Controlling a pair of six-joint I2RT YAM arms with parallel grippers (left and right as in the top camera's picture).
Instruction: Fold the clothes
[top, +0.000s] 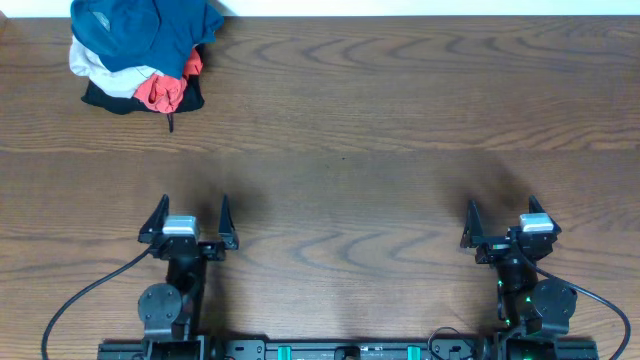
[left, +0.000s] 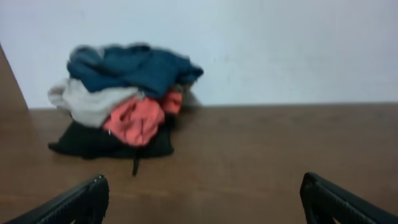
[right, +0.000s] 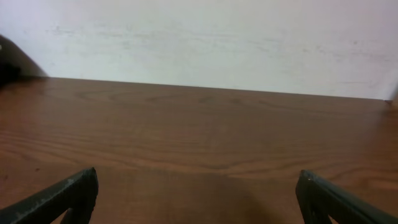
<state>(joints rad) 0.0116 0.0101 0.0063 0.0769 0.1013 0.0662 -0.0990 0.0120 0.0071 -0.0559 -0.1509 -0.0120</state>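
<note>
Teal shirt (top: 150, 28) tops a crumpled pile, both tools wide apart.

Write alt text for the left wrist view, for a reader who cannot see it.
A teal shirt tops a beige garment, an orange-red garment and a black garment at the far left of the table, against a white wall. The left gripper, open and empty, frames the bottom corners.

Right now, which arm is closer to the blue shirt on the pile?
Probably the left. The blue shirt tops the pile at the far left, ahead of the open left gripper; the right gripper sits much farther away.
</note>
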